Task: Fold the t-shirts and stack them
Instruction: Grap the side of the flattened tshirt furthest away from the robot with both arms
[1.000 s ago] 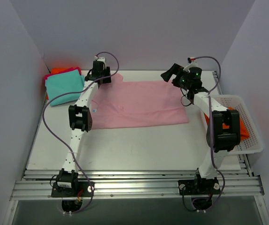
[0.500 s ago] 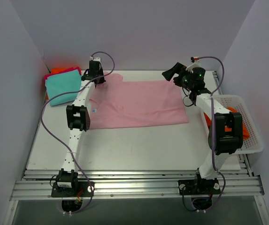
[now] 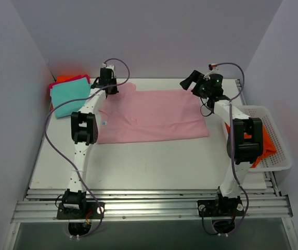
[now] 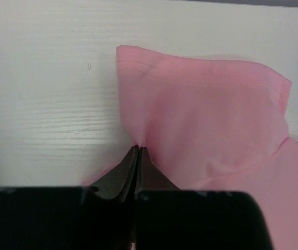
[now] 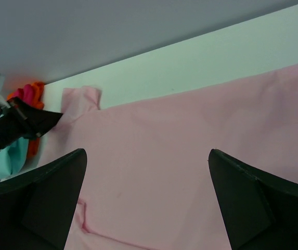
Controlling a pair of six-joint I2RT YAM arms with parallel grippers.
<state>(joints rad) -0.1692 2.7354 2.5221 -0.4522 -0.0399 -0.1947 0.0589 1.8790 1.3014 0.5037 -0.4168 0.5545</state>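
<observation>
Pink t-shirt [image 3: 154,115] lies spread flat on the table [image 3: 149,161], far centre. Its small blue neck tag [image 3: 104,123] is too small to read.

White basket [image 3: 279,156] at right edge holds an orange t-shirt [image 3: 267,147]. Teal t-shirt [image 3: 70,98] sits folded on top of the far-left pile.

Left end effector [image 4: 138,151] is pinched tight on the pink sleeve edge; a second ago its jaws stood apart.

Right end effector [image 5: 146,153] hovers wide open above the shirt's far right corner, holding nothing.

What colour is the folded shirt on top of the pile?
That shirt is teal, clearest from the top camera.
</observation>
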